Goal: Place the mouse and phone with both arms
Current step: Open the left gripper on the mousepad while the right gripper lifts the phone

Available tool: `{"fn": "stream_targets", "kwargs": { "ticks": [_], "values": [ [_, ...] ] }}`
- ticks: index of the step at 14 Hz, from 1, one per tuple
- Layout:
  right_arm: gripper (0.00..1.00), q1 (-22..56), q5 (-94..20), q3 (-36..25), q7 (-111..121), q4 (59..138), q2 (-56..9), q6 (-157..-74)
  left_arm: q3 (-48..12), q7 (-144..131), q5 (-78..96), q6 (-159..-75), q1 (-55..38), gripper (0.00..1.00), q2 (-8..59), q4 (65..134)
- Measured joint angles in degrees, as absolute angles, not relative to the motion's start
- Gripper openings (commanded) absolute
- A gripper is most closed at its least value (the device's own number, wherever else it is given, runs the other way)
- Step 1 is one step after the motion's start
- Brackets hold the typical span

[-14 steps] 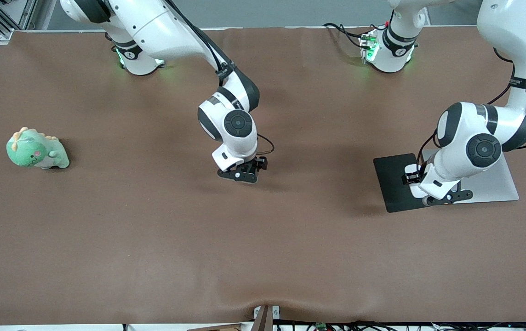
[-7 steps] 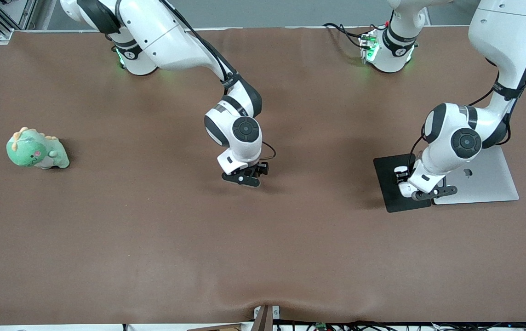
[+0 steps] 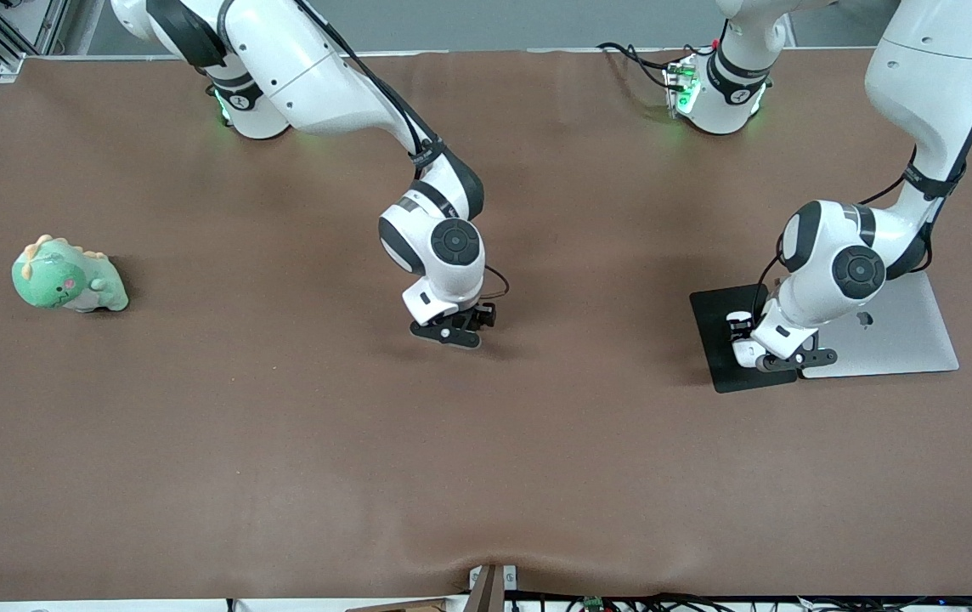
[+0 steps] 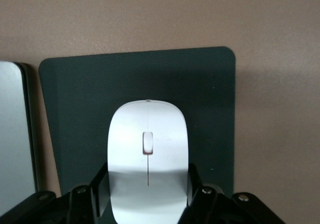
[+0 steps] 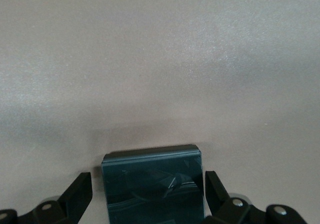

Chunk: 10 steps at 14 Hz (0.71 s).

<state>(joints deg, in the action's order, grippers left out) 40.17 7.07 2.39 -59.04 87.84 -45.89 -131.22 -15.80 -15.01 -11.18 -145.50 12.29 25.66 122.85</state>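
- Two grippers are low over the brown table [image 3: 282, 442], each with one of the task's things between its fingers.
- Left gripper [image 3: 779, 361]: it is over the black mouse pad [image 3: 714, 327] at the left arm's end of the table. In the left wrist view the left gripper's [image 4: 148, 196] fingers [image 4: 100, 189] sit tight against both sides of the white mouse [image 4: 148, 154], clasping it at its rear half.
- The mouse is over the pad, inside the pad's [image 4: 210, 94] edges; whether it rests on the pad or hangs just above it cannot be told.
- Right gripper [image 3: 452, 330]: it is over bare table near the middle. In the right wrist view the right gripper's [image 5: 150, 196] fingers [image 5: 77, 191] stand parted, one on each side of the black phone [image 5: 152, 181], with a thin gap showing on each side, so the grip looks loosened rather than pinched.
- The phone appears to lie flat on the table between those fingers; in the front view it is hidden under the gripper.
- A silver laptop [image 3: 902, 336], lid closed, lies just beside the mouse pad, touching or nearly touching it, partly under the left arm's wrist.
- A green toy dinosaur [image 3: 68, 276] sits well apart from both grippers, toward the right arm's end of the table.
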Motion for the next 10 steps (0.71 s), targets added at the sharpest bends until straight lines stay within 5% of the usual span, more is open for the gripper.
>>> {"fn": "stream_targets", "kwargs": {
  "ticks": [6, 7, 8, 9, 10],
  "values": [
    [1.0, 40.1, 8.3, 1.8, -59.1, 87.6, -46.5, -132.0, -15.8, -13.8, -11.2, -145.5, 13.1, 0.38, 26.2, 122.9],
    [0.52, 40.1, 8.5, 1.8, -59.1, 87.6, -46.5, -132.2, -15.9, -13.8, -11.2, -145.5, 13.1, 0.4, 26.3, 122.9],
    [0.2, 40.1, 8.8, 1.8, -59.1, 87.6, -46.5, -132.5, -15.9, -13.8, -11.2, -145.6, 13.1, 0.41, 26.5, 122.9],
    [0.05, 40.1, 8.9, 1.7, -59.2, 87.6, -46.6, -132.9, -15.9, -13.8, -11.2, -145.6, 13.1, 0.43, 26.6, 122.8],
    [0.04, 40.1, 8.9, 1.8, -59.2, 87.5, -46.5, -133.2, -15.9, -13.8, -11.2, -145.7, 13.1, 0.49, 26.8, 122.8]
  ]
}}
